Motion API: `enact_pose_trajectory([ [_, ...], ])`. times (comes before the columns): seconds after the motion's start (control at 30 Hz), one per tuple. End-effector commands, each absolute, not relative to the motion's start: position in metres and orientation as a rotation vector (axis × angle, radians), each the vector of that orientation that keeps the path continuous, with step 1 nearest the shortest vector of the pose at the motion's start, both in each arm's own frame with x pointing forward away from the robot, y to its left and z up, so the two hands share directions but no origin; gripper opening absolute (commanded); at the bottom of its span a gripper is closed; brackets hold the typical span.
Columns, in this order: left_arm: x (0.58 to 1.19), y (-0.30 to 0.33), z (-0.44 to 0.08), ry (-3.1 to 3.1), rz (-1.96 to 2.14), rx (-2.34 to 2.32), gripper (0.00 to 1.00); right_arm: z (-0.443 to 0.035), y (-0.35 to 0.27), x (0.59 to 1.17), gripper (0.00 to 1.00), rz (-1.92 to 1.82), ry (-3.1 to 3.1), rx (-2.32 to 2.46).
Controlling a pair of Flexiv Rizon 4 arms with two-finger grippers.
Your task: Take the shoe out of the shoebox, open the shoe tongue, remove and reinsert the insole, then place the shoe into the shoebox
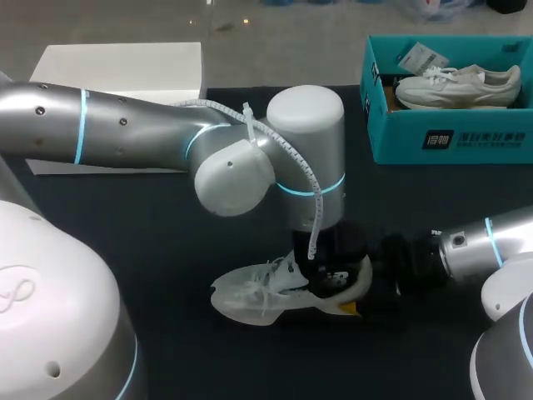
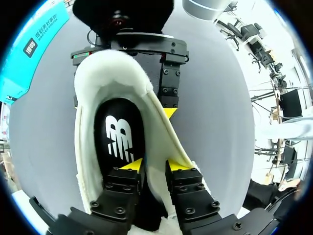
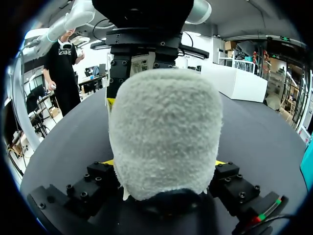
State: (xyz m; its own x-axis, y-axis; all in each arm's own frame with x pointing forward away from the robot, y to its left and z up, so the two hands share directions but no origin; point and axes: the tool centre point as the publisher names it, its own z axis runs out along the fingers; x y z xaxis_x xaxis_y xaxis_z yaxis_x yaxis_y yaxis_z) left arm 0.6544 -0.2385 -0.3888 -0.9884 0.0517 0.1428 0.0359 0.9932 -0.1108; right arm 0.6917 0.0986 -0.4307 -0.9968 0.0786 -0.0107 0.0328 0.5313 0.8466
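Sneaker [image 1: 258, 300] lies on the dark worktop [image 1: 166, 225], lower middle of the head view, out of the teal shoebox [image 1: 450, 142] at upper right. My right pincer [image 3: 164, 162] squeezes the fluffy heel from both sides. My left pincer [image 2: 154, 165] pinches the sneaker's side wall, one finger inside by the black insole [image 2: 120, 137]. I think the insole comes out next: hold the heel tight, pull the wall open softly, don't tip the sneaker.

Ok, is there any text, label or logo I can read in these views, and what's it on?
Shoebox, front wall: a dark label and white characters, too blurred to read.
Tag inside the shoebox: print too small to read.
Insole in the shoe: a white logo mark only, no readable words.
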Motion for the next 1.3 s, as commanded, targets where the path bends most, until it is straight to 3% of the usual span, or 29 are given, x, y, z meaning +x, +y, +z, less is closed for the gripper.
enact_pose_trajectory([
  [0.03,0.651,-0.234,-0.377,-3.033,0.179,-0.051,0.16,-0.434,0.101,0.692,0.00,1.489,2.709,0.103],
  [0.43,0.658,-0.232,-0.393,-3.134,0.090,-0.028,0.20,-0.434,0.101,0.692,0.00,1.489,2.709,0.103],
  [0.63,0.657,-0.234,-0.404,-3.122,0.077,-0.022,0.17,-0.434,0.101,0.692,0.00,1.489,2.709,0.103],
  [0.87,0.659,-0.231,-0.414,-3.122,0.047,-0.004,0.31,-0.434,0.101,0.692,0.00,1.489,2.709,0.103],
  [1.07,0.665,-0.230,-0.430,-3.146,0.007,0.009,0.33,-0.434,0.101,0.692,0.00,1.489,2.709,0.103],
  [1.13,0.667,-0.231,-0.435,-3.175,-0.005,0.019,0.29,-0.434,0.101,0.692,0.00,1.489,2.709,0.103],
  [1.2,0.670,-0.231,-0.440,-3.211,-0.018,0.047,0.19,-0.434,0.101,0.692,0.00,1.489,2.709,0.103],
  [1.27,0.673,-0.230,-0.444,-3.241,-0.013,0.095,0.03,-0.434,0.101,0.692,0.00,1.489,2.709,0.103],
  [1.3,0.674,-0.229,-0.445,-3.256,-0.015,0.116,0.00,-0.434,0.101,0.692,0.00,1.489,2.709,0.103],
])
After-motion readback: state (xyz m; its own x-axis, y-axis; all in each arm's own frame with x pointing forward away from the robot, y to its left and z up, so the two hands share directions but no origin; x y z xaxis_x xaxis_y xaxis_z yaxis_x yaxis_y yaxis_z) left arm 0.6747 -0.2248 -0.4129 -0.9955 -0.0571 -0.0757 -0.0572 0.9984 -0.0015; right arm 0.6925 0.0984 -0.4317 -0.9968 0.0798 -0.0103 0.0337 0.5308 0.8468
